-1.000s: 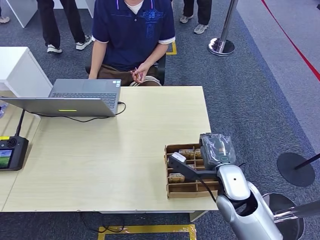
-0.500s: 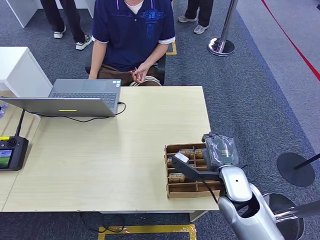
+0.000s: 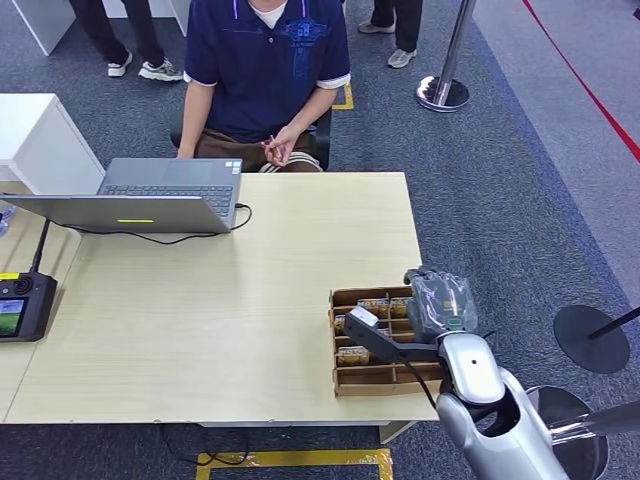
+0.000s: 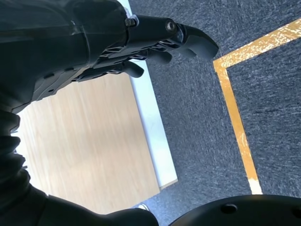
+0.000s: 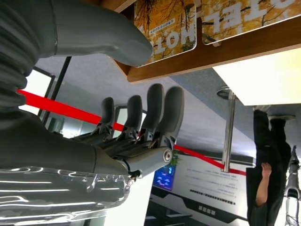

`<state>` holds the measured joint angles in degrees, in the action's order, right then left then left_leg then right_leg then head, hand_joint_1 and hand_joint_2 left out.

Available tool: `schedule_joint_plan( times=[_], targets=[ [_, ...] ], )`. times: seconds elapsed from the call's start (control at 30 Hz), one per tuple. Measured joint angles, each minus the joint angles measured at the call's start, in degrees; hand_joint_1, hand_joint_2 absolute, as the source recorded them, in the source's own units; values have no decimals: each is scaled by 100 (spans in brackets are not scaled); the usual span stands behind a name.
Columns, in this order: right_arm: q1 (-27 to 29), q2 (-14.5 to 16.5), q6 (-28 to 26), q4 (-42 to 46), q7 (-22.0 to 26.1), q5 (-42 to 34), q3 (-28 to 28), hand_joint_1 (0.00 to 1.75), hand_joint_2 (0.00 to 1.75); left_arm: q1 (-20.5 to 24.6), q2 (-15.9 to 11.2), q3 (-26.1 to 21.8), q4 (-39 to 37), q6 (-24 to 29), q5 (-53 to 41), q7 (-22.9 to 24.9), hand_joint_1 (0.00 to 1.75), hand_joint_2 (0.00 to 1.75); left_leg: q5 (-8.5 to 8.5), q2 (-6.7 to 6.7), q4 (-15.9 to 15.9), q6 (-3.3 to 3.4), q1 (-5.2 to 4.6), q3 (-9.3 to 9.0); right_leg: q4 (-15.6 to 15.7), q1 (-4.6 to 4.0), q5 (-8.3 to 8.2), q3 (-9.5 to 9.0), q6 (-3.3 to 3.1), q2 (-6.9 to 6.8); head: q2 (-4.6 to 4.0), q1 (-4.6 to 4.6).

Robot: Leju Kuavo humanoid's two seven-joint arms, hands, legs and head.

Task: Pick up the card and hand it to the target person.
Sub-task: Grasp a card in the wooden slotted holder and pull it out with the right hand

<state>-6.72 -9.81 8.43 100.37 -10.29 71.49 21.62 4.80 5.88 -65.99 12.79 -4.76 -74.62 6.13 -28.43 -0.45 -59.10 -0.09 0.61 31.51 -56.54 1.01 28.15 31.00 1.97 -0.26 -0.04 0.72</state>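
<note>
My right hand (image 3: pixel 441 303) hovers over the cardboard tray (image 3: pixel 349 378), fingers apart and empty. The cards (image 5: pixel 166 23) stand in its slots. I'd lower straight, pinching one card's edge between thumb (image 5: pixel 106 35) and fingers.

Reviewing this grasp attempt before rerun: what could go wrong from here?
1. The right hand hovers over the cardboard tray, open; the cards lie close together, so it may lift two or none.
2. The tray sits at the table's near corner; a push could slide it off.
3. The seated person is across the table, a long handover reach.
</note>
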Motion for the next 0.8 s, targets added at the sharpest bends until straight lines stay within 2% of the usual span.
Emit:
schedule_joint_plan(
  times=[0.8],
  targets=[
    [28, 35, 98, -7, 117, -112, 7, 104, 175, 0, 0, 0, 0, 0, -13, 21, 0, 175, 0, 0, 0, 0, 0, 1, 0, 0, 0, 0, 0, 0, 0, 0]
  ],
)
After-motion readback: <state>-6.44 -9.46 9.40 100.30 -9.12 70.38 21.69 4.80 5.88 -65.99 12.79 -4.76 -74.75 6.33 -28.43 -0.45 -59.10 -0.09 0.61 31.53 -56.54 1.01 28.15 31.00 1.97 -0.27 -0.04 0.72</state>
